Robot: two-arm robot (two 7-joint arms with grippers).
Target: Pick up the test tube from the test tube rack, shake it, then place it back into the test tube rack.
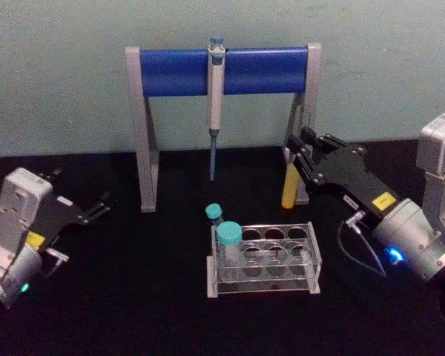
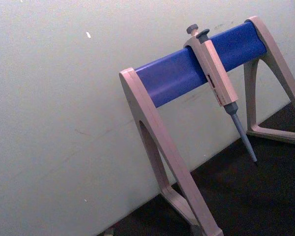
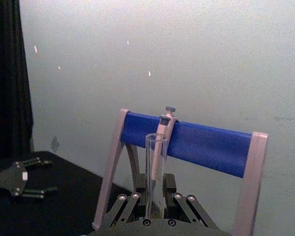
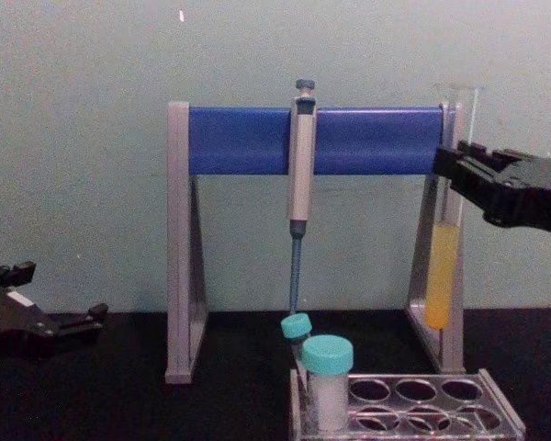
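Observation:
The test tube (image 1: 290, 187) hangs upright above the table with yellow-orange liquid in its lower part. It is behind and above the rack's right end, close to the pipette stand's right leg. My right gripper (image 1: 294, 150) is shut on its upper part. From the chest, the test tube (image 4: 444, 266) is well clear of the table, gripped by the right gripper (image 4: 455, 173). In the right wrist view its open mouth (image 3: 156, 140) rises between the fingers (image 3: 133, 199). The clear test tube rack (image 1: 312, 256) stands mid-table. My left gripper (image 1: 80, 188) rests open at the far left.
A grey-and-blue pipette stand (image 1: 170, 72) spans the back and a pipette (image 1: 215, 111) hangs from its bar. Two teal-capped vials (image 1: 228, 236) stand at the rack's left end. The pipette stand's right leg (image 4: 452, 322) is just behind the tube.

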